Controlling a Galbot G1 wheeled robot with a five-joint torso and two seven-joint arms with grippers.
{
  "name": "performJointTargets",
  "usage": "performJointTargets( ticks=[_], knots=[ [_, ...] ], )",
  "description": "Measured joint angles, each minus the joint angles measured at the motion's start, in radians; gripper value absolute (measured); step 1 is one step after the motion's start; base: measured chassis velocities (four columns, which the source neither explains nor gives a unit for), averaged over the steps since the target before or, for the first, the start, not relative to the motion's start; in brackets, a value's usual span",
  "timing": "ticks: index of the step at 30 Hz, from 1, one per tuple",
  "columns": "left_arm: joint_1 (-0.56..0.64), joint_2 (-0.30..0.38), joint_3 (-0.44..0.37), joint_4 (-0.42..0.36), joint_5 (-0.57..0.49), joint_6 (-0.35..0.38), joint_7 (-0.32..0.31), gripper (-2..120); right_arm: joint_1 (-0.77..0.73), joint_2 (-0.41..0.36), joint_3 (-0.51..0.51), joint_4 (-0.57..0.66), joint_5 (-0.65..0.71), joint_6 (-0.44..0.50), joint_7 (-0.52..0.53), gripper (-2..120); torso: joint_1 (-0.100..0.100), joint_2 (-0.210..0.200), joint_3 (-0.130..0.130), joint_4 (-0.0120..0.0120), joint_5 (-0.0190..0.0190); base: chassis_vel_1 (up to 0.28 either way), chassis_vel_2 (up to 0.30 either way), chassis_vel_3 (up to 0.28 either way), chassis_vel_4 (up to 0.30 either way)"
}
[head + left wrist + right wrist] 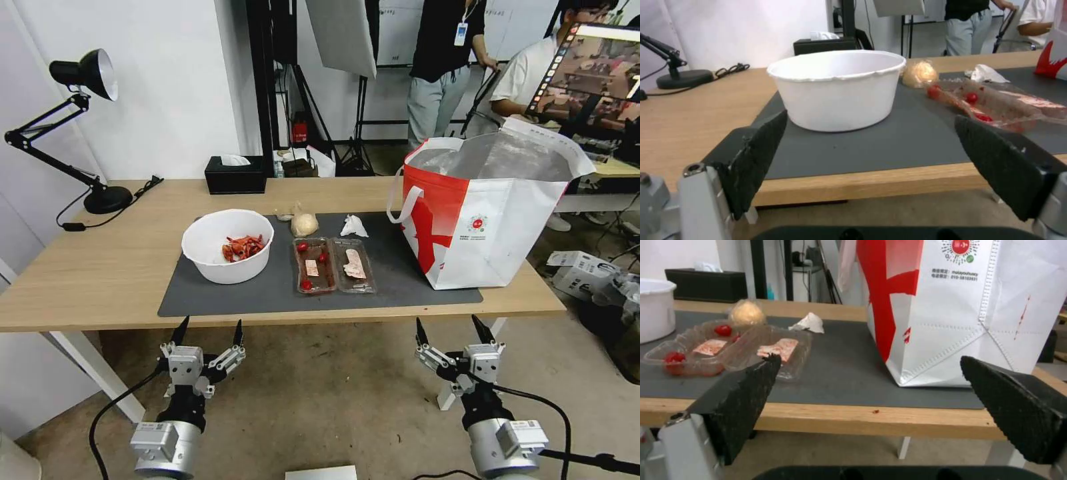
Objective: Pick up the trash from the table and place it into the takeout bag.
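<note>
Nearest the head camera, short of the table's front edge and over bare floor: left gripper with black fingers spread, holding nothing; right gripper likewise spread and empty, well apart from the left. Table of light wood, bearing dark grey mat whose front edge runs just behind the table's front lip. From left: black desk lamp on bare wood at far left corner, cord trailing beside it; wide strip of free wood between lamp and mat. White round bowl on left part of mat, red shell scraps inside, seen dead ahead of left gripper in left wrist view. Black tissue box at back edge, off the mat. Clear two-part plastic tray mid-mat, just beside bowl but apart from it, red bits and a pale scrap in each half. Behind tray: small clear bag with beige lump, then crumpled white tissue, each apart from tray. Open mat between tissue and takeout bag. Bag upright on right end of mat, mouth open, foil lining showing, base near front and right table edges. Right wrist view: round red logo with QR-like pattern, small print below, not readable with confidence.
</note>
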Motion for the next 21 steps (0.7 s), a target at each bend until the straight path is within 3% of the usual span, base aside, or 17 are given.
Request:
performJointTargets(
  ticks=[21],
  knots=[
    [0.000, 0.000, 0.000, 0.000, 0.000, 0.000, 0.000, 100, 0.000, 0.000, 0.000, 0.000, 0.000, 0.000, 0.000, 100, 0.000, 0.000, 0.000, 0.0000, 0.0000, 0.000, 0.000, 0.000, 0.000]
  ],
)
